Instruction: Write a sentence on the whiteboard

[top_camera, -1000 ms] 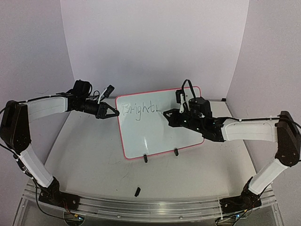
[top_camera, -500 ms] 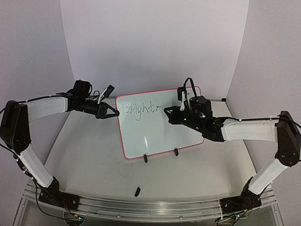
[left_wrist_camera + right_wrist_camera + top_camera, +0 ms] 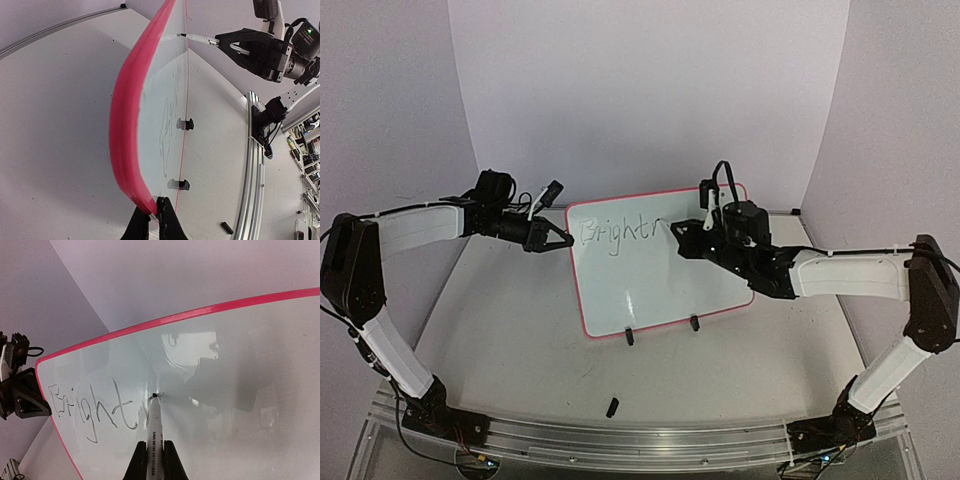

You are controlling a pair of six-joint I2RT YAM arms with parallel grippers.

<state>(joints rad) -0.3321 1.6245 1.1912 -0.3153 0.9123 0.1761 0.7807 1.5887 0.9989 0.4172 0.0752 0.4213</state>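
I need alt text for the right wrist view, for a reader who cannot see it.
A white marker, clamped in the right jaws, touches its tip to the red-framed whiteboard just after the handwritten letters "Bright".

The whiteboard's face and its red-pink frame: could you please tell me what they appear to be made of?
The whiteboard face looks like a smooth, glossy white coated panel, since it mirrors dark shapes and glare; what lies under the coating is not visible. Its frame seems to be moulded plastic, satin red-pink with a rounded edge, possibly rubbery.
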